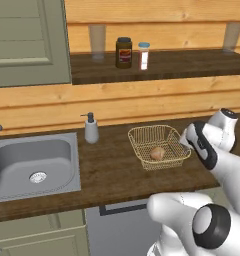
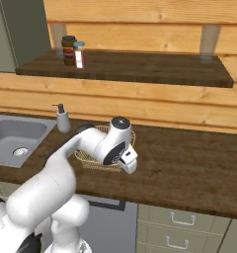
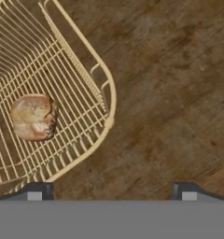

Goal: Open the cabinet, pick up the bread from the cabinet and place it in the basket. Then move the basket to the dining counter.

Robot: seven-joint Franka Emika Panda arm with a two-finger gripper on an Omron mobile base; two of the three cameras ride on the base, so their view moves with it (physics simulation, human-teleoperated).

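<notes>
Dark finger tips of the gripper stand spread and empty over the wooden worktop, likely lining up on the rim; at ten o'clock the basket already cradles the bread; the dining counter awaits.

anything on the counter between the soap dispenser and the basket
No, in the left base view only bare dark wood lies between the soap dispenser and the basket.
</notes>
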